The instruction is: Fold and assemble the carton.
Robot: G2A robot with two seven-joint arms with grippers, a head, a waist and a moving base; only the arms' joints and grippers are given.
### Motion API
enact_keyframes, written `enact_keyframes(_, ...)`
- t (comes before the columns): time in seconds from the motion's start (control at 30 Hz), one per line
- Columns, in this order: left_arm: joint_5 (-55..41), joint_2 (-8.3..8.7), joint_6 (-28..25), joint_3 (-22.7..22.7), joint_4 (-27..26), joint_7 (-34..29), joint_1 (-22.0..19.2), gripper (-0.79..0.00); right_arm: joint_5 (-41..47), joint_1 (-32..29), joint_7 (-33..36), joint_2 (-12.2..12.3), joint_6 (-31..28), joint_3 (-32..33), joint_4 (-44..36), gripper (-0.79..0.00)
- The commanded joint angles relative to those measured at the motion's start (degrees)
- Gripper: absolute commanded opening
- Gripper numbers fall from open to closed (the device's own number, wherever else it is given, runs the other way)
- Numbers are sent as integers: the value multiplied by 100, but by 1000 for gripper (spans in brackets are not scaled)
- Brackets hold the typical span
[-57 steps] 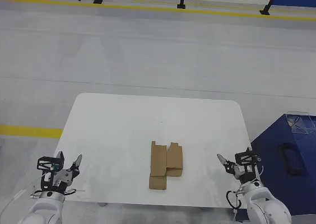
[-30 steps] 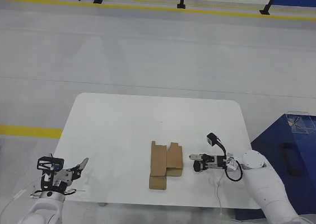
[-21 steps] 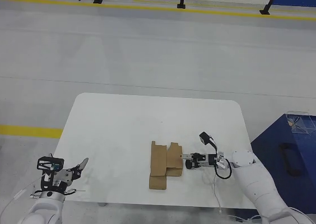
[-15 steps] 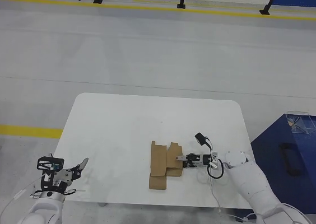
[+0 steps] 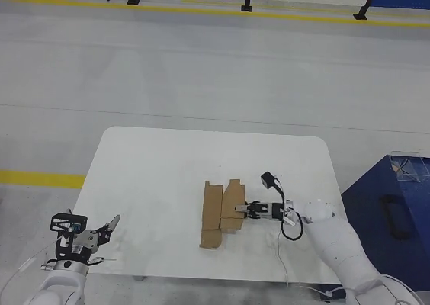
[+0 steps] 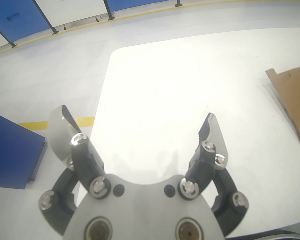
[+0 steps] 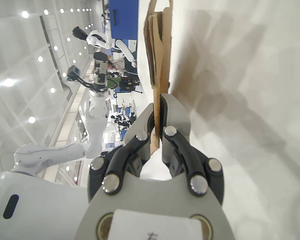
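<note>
Left gripper (image 6: 136,113) hangs wide open and holds nothing, at the near left corner of the table (image 5: 162,164). Right gripper (image 7: 157,101) is clamped on the flat carton (image 5: 216,213), on the side facing the table's right edge. The jaws meet the board edge-on with a deep bite. Carton lies nearer the near edge than the far one, roughly midway between the left and right edges. The whole carton looks slightly raised off the table.

Step in hand, as I judge it: raise the gripped panel to open the flat blank. Lift slowly and pivot along the crease, because the thin bite could slip. The left gripper probably needs to come across to pin the opposite panel.

Room: a long run of white tabletop lies between the left gripper and the carton, with more toward the far edge. The near edge is close, so avoid dragging that way.
</note>
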Motion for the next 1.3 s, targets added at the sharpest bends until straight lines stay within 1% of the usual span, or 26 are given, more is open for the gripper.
enact_keyframes(0.0, 0, 0, 0, 0, 0, 0, 0, 0, 303, -293, 66, 222, 66, 289, -1075, -785)
enact_keyframes(0.07, 0, 0, 0, 0, 0, 0, 0, 0, 644, -733, 272, 466, 273, 733, -2333, -785)
enact_keyframes(0.13, 0, 0, 0, 0, 0, 0, 0, 0, 962, -1261, 548, 692, 549, 1309, -3652, -785)
enact_keyframes(0.2, 0, 0, 0, 0, 0, 0, 0, 0, 1291, -1758, 795, 847, 797, 1878, -4749, -785)
enact_keyframes(0.27, 0, 0, 0, 0, 0, 0, 0, 0, 1507, -2129, 816, 932, 1074, 2298, -5656, -785)
enact_keyframes(0.37, 0, 0, 0, 0, 0, 0, 0, 0, 1516, -2538, 476, 996, 1387, 2736, -6824, -785)
enact_keyframes(0.5, 0, 0, 0, 0, 0, 0, 0, 0, 1266, -2971, -67, 1025, 1650, 2986, -7906, -785)
enact_keyframes(0.6, 0, 0, 0, 0, 0, 0, 0, 0, 1121, -3220, -410, 1029, 1685, 3054, -8349, -785)
enact_keyframes(0.67, 0, 0, 0, 0, 0, 0, 0, 0, 1029, -3407, -504, 1033, 1753, 3011, -8529, -785)
enact_keyframes(1.17, 0, 0, 0, 0, 0, 0, 0, 0, 1029, -3407, -504, 1033, 1753, 3011, -8529, -785)
enact_keyframes(1.2, 0, 0, 0, 0, 0, 0, 0, 0, 1213, -3455, -567, 1025, 1847, 2943, -8499, -785)
enact_keyframes(1.27, 0, 0, 0, 0, 0, 0, 0, 0, 2272, -3594, -636, 992, 2142, 2705, -8290, -785)
